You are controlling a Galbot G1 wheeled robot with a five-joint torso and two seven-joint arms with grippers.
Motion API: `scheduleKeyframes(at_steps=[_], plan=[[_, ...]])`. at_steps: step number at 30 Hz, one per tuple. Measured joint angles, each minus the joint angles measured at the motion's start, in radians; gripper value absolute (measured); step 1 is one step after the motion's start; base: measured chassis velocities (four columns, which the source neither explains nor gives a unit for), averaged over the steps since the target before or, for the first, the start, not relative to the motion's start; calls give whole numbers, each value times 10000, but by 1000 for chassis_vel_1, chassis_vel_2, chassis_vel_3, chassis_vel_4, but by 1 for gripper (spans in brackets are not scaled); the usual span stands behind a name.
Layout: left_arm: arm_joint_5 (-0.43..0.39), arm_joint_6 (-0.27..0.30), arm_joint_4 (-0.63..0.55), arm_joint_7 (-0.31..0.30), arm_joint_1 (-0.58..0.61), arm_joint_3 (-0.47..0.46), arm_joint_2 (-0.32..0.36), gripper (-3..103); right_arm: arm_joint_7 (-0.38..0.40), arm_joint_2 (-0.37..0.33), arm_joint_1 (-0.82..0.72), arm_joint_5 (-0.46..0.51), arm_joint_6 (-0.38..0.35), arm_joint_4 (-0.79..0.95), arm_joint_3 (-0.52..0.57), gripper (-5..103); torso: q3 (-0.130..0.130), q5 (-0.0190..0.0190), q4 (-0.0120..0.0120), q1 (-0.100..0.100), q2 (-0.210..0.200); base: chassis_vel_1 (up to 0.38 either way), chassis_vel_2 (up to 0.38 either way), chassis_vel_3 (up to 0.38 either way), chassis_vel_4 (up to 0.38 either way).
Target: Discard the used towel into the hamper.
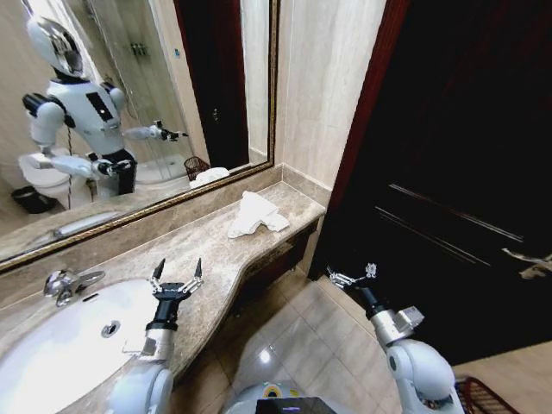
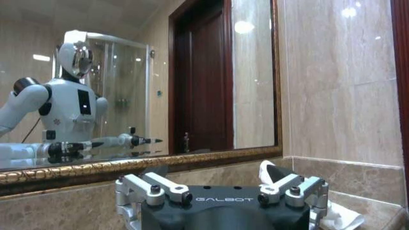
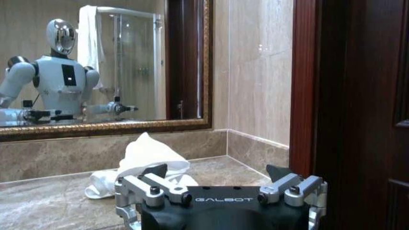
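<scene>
The used towel (image 1: pixel 256 215) is a crumpled white heap on the marble counter (image 1: pixel 207 246), near its far end by the wall. My left gripper (image 1: pixel 177 271) hovers open over the counter beside the sink, short of the towel. In the left wrist view the towel (image 2: pixel 334 216) peeks out behind the open left gripper (image 2: pixel 217 173). My right gripper (image 1: pixel 352 276) is open and empty, held off the counter's end above the floor by the dark door. In the right wrist view the towel (image 3: pixel 145 155) lies beyond the right gripper (image 3: pixel 216 171). The hamper's reddish weave (image 1: pixel 480 396) shows at the bottom right corner.
A white sink (image 1: pixel 69 349) with a chrome faucet (image 1: pixel 65 283) sits at the counter's near left. A large mirror (image 1: pixel 129 103) backs the counter. The dark wooden door (image 1: pixel 448 164) stands to the right. Tiled floor (image 1: pixel 293 345) lies between the counter and the door.
</scene>
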Motion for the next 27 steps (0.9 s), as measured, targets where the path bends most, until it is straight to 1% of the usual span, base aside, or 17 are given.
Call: scheduleKeyframes(at_steps=[9, 13, 15, 16, 17, 18, 19, 20, 21, 23, 24, 25, 26, 27], plan=[[1, 206, -54, -27, -71, 80, 104, 100, 18, 32, -57, -6, 1, 21, 6, 100, 0, -1, 0, 0, 0, -33, 27, 34, -32], [-147, 563, -101, -139, -317, 140, 320, 100, 89, 38, -81, 3, -7, 50, 2, 100, 0, -1, 1, 0, 0, -41, 30, 51, -33], [-470, 1092, -203, -290, -543, 210, 572, 100, 145, 29, -96, -97, -83, 98, -1, 100, 0, -2, 0, 0, 0, 0, 0, 0, 0], [-470, 1092, -203, -290, -543, 210, 572, 100, 145, 29, -96, -97, -83, 98, -1, 100, 0, -2, 0, 0, 0, 0, 0, 0, 0], [-684, 1457, -307, -356, -664, 245, 737, 100, 162, 23, -114, -135, -106, 107, -6, 100, 1, 0, 0, 1, -1, 0, 0, 0, 0], [-1002, 2013, -464, -455, -890, 313, 1016, 100, 186, 16, -133, -151, -112, 112, -10, 100, 1, -1, 0, 1, 0, 0, 0, 0, 0], [-1236, 2388, -546, -504, -1119, 359, 1233, 100, 198, 4, -144, -151, -116, 112, -11, 100, 1, -1, 3, 0, 0, 0, 0, 0, 0], [-1236, 2388, -546, -504, -1119, 359, 1233, 100, 198, 4, -144, -151, -116, 112, -11, 100, 1, -1, 3, 0, 0, 0, 0, 0, 0], [-1449, 2729, -586, -557, -1428, 421, 1467, 100, 206, -9, -138, -151, -117, 100, -8, 100, 0, -1, 1, 0, 0, 0, 0, 0, 0], [-1643, 3124, -571, -698, -1868, 552, 1732, 100, 223, -14, -110, -150, -116, 45, -9, 100, 0, -2, 0, -1, 0, 0, 0, 0, 0], [-1771, 3485, -441, -868, -2371, 742, 2018, 100, 244, -15, -46, -150, -113, -23, -14, 100, 0, 0, -4, -2, 0, 0, 0, 0, 0], [-1771, 3485, -441, -868, -2371, 742, 2018, 100, 244, -15, -46, -150, -113, -23, -14, 100, 0, 0, -4, -2, 0, 0, 0, 0, 0], [-1911, 3827, -227, -1021, -2913, 966, 2324, 100, 259, -28, 23, -148, -114, -94, -64, 100, 0, -1, -1, -3, 0, 0, 0, 0, 0], [-2009, 4042, -55, -1168, -3315, 1142, 2542, 100, 261, -52, 101, -148, -121, -164, -123, 100, 0, -2, -3, -2, 0, 0, 0, 0, 0]])
